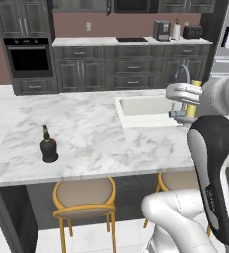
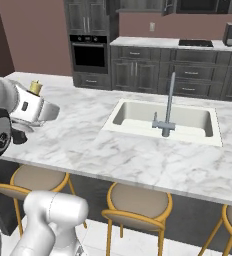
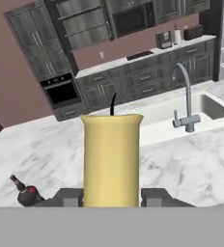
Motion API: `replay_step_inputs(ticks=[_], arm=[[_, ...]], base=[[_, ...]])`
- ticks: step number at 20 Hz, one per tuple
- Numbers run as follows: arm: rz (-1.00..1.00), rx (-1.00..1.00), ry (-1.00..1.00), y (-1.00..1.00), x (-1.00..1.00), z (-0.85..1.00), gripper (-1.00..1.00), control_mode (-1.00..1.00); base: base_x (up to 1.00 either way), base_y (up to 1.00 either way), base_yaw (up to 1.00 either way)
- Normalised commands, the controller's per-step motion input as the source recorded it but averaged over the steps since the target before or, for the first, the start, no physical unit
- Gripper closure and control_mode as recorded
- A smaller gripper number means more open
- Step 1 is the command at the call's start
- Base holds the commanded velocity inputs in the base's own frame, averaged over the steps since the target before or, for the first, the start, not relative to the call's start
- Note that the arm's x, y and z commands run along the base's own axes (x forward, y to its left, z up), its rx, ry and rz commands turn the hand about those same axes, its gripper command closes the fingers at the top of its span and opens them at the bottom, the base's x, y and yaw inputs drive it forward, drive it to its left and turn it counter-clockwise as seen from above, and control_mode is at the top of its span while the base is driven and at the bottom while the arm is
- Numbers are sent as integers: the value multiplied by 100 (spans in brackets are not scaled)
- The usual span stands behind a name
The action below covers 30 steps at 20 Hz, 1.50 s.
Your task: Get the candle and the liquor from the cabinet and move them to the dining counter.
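- Candle (image 3: 111,159): a yellowish-tan cylinder with a thin dark wick, upright between the two dark finger tips in the hand view; the claw (image 3: 111,198) is closed on its lower part.
- In the left base view the candle (image 1: 193,99) shows as a yellow piece above and below the white hand, at the right side of the scene, beside the faucet.
- In the right base view the candle's top (image 2: 35,88) sticks up just above the white hand at the left edge, held above the worktop (image 2: 88,140).
- Liquor (image 1: 49,146): a squat black bottle with a thin neck and dark cap, standing upright on the left part of the white veined worktop (image 1: 87,128), near its near edge and well apart from the sink.
- In the hand view the liquor (image 3: 26,193) appears low on the left, on the marble beside the held candle.
- Faucet (image 2: 167,107): a grey curved spout that rises at the near rim of the inset sink (image 2: 133,112).
- Tan round stools (image 1: 83,195) with yellow frames stand under the near edge of the worktop.
- Dark grey drawer cabinets (image 1: 131,66) and a black oven (image 1: 28,58) line the far wall below a maroon backsplash; wall cabinet (image 1: 20,17) doors with silver bar handles hang above the oven.
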Motion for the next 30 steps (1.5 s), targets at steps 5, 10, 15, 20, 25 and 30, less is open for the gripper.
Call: replay_step_inputs(ticks=[5, 10, 15, 20, 25, 30], arm=[[35, 14, 8, -32, 24, -2, 100, -100], [52, 6, 3, -22, 15, -12, 100, -100], [66, 4, 7, -6, 1, -16, 100, -100], [45, 0, 5, 2, 8, -21, 100, -100], [17, 0, -1, 13, 31, -32, 100, -100], [11, 4, -11, 18, 20, -45, 100, -100]], base=[[0, 0, 0], [0, 0, 0], [0, 0, 0], [0, 0, 0], [0, 0, 0], [0, 0, 0]])
